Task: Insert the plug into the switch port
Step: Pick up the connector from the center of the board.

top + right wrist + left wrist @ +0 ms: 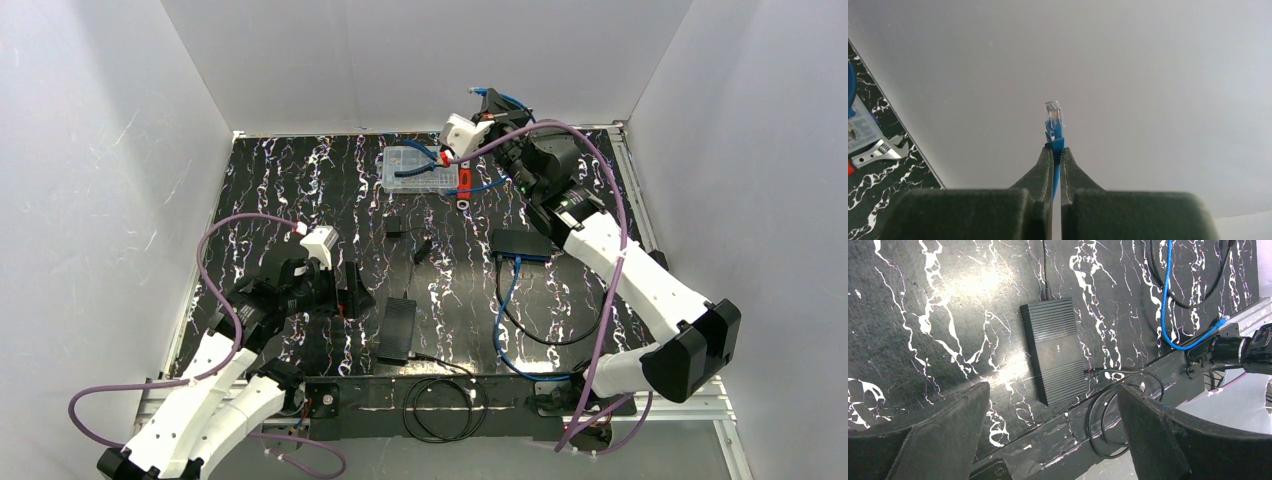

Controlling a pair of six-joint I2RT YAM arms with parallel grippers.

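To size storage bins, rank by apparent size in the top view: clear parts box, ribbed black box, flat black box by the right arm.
1. clear parts box.
2. ribbed black box and flat black box: close in area, ribbed one nearer the camera, so unranked.

The small clear plastic plug (1053, 112) on the end of a blue cable (1055, 176) stands raised in the air near the back wall, tip outward, its cable pinched just behind it between the closed fingers of the right gripper (1057, 150). The flat matte-black rectangular box (520, 243) lies right of centre, well apart; its sockets are too small to make out.
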